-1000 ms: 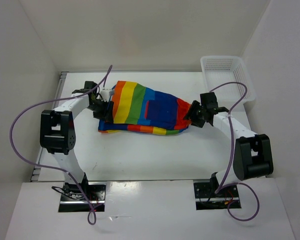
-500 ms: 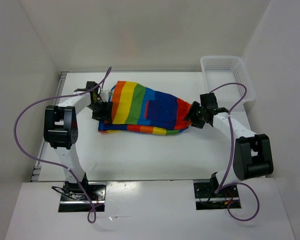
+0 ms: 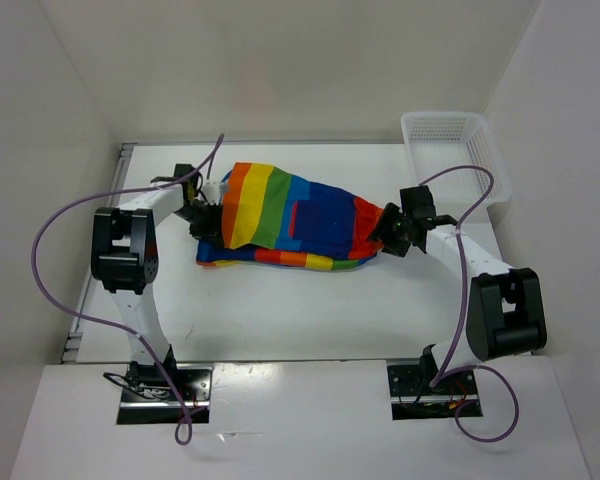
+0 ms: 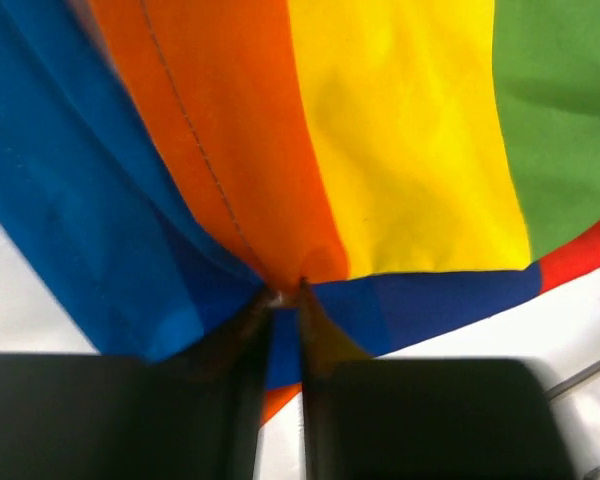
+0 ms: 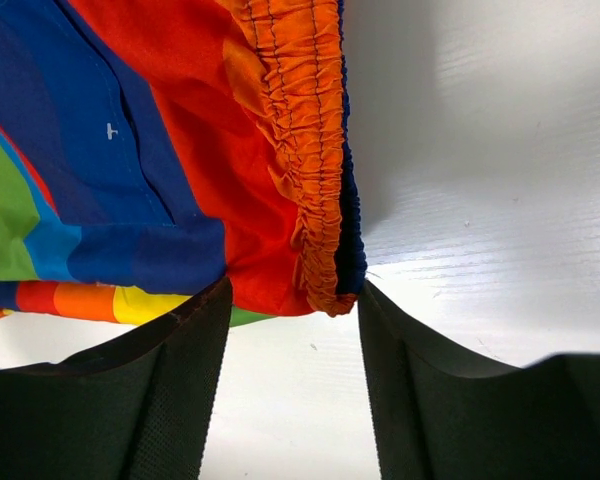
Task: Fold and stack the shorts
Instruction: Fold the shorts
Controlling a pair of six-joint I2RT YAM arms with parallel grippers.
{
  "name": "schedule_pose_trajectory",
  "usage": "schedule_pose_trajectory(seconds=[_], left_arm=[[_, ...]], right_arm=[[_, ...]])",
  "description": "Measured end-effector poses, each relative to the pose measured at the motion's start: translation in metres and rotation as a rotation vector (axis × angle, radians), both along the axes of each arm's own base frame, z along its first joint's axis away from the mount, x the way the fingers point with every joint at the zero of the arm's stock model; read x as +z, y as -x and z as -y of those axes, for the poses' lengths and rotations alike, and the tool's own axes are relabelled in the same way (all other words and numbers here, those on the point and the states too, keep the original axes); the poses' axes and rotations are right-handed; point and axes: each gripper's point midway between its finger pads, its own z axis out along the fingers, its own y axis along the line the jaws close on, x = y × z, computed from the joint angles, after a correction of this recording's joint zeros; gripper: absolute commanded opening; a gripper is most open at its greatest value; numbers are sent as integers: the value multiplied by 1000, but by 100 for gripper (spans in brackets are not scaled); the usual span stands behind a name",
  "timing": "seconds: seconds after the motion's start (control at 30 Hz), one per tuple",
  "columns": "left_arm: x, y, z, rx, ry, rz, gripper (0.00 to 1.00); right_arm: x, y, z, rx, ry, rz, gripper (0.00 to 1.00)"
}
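A robotics lab or test cell is suggested, not a home. A white table [image 3: 280, 320] is boxed in by plain white panels [image 3: 280, 70]. The left arm [image 3: 120, 262] and right arm [image 3: 502, 312] are bolted to metal base plates [image 3: 165, 392], with purple cables [image 3: 37, 250] looped loosely. What lies beyond the panels cannot be told.

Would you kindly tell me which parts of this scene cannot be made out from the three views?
- Top view: the left gripper is too small, and its own wrist hides the fingertips.
- Top view: the lower layers of the shorts lie hidden under the top fold.
- Left wrist view: the fabric is cut off by the frame edges.
- Right wrist view: the right gripper straddles the waistband; whether its fingers touch it cannot be told.
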Motion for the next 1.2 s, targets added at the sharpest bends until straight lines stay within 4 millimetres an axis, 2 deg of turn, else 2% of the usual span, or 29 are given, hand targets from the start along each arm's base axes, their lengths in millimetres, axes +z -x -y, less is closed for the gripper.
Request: schedule_pose_trajectory(seconds=[0.13, 0.27, 0.33, 0.37, 0.4, 0.47, 0.5, 0.67, 0.8, 1.03, 1.13, 1.2], left_arm=[[-1, 2, 3, -3, 19, -12, 0], [0, 2, 5, -7, 29, -11, 0], [2, 2, 6, -9, 35, -7, 0], [5, 1, 6, -11, 38, 1, 0], [9, 1, 7, -12, 40, 10, 0], [21, -2, 7, -16, 46, 45, 0], [30, -3, 9, -19, 53, 68, 0], [77, -16, 13, -51, 79, 204, 0], [106, -22, 11, -79, 73, 274, 0], [163, -3, -22, -107, -51, 383, 0], [167, 16, -29, -124, -86, 375, 0], [145, 31, -33, -126, -104, 319, 0]], right_arm=[[0, 0, 0, 0, 1, 0, 57], [-1, 0, 3, -6, 15, -1, 48], [-2, 1, 5, -8, 26, -6, 39], [-3, 2, 6, -10, 31, -9, 29], [-3, 2, 7, -9, 37, -11, 22], [-4, 3, 7, -12, 39, -14, 11], [-4, 3, 7, -12, 38, -13, 1], [-2, 3, 6, -12, 32, -8, 0], [5, 2, 6, -6, 32, 13, 0], [44, 2, 8, 6, 14, 131, 0], [48, 4, 4, 20, -7, 137, 0], [43, 8, 2, 27, -18, 124, 0]])
